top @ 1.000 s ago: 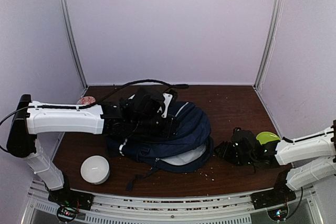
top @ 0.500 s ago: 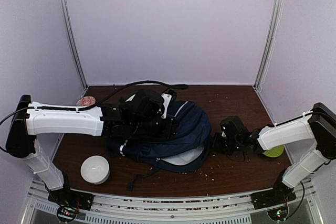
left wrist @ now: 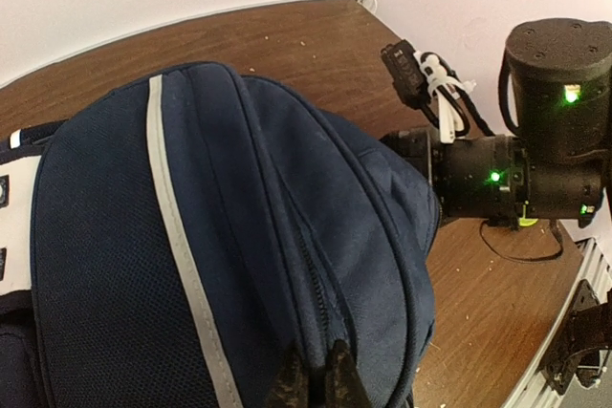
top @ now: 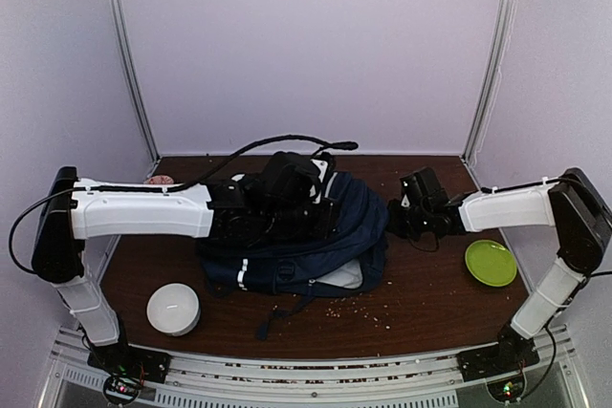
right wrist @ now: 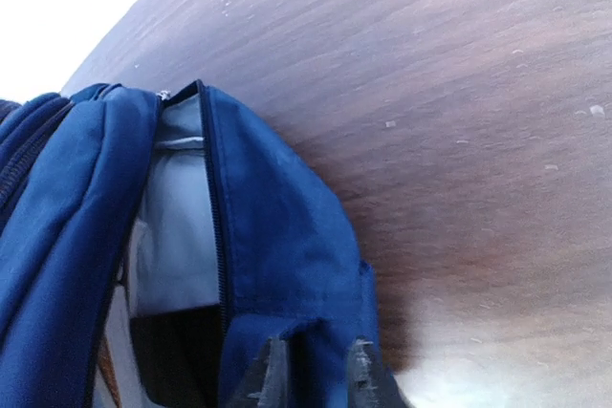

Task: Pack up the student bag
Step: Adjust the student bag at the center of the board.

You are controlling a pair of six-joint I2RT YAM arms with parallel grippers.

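The student bag [top: 316,236], dark navy with white trim stripes, lies in the middle of the brown table. My left gripper [top: 330,209] reaches over it from the left and is shut on a fold of navy fabric beside a zipper [left wrist: 316,381]. At the bag's right edge, my right gripper [top: 393,220] is shut on the navy rim of the opening [right wrist: 311,375]. The right wrist view shows that opening gaping, with light grey lining [right wrist: 177,226] inside. What is inside the bag is hidden.
A white round bowl stands near the front left. A green plate [top: 491,262] lies at the right. A small pinkish object [top: 160,180] peeks out behind the left arm. Crumbs are scattered in front of the bag.
My right arm swung from beside the green plate up to the bag's right edge and closed on its rim. The left gripper shifted right with the bag, which is now raised and bunched.
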